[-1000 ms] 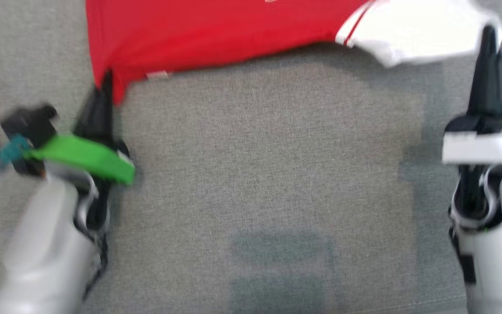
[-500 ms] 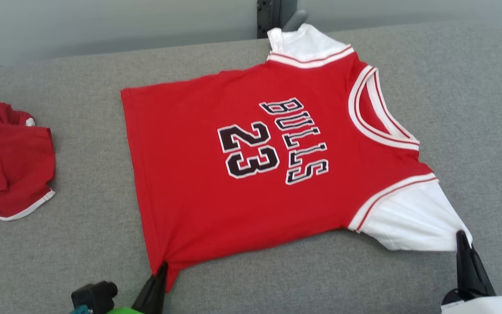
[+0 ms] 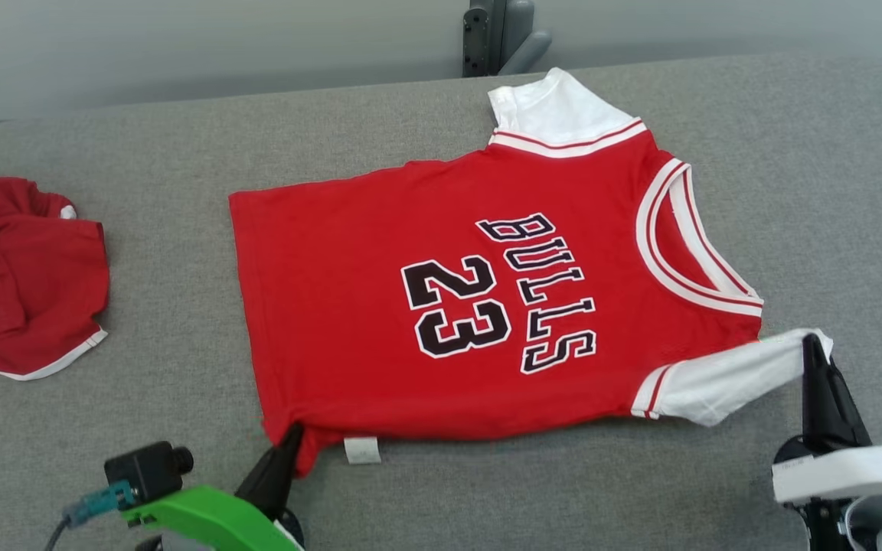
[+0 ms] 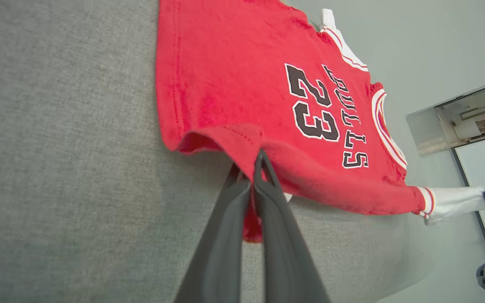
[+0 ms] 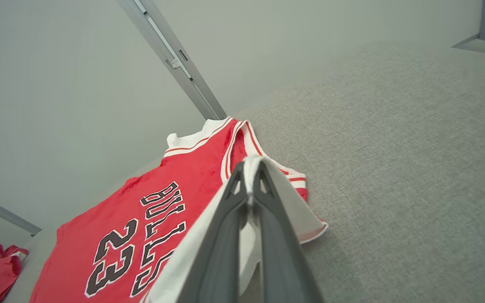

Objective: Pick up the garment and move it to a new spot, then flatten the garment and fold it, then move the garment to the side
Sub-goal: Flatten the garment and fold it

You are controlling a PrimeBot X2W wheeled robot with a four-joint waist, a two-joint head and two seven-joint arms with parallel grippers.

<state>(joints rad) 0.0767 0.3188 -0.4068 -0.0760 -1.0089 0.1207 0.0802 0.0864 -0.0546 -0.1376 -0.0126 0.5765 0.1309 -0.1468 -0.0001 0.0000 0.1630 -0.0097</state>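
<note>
A red jersey [image 3: 441, 306] with white sleeves and "BULLS 23" lies spread on the grey padded surface, neck to the right. My left gripper [image 3: 292, 435] is shut on its near hem corner, seen close up in the left wrist view as red cloth pinched at the left gripper [image 4: 254, 165]. The right gripper [image 3: 812, 346] is shut on the tip of the near white sleeve [image 3: 724, 379], which is lifted and stretched; in the right wrist view white cloth runs between the right gripper [image 5: 249, 170] fingers. The jersey [image 5: 141, 219] lies beyond them.
A crumpled dark red garment [image 3: 20, 275] with white trim lies at the left of the grey surface [image 3: 142, 413]. A grey post [image 3: 498, 34] stands behind the far edge. A white label [image 3: 362, 450] pokes out under the jersey's near edge.
The head camera tilted up from a close blurred look to the whole jersey. Since half a second ago, both grippers have carried the near edge farther away, the sleeve now pulled narrow.
</note>
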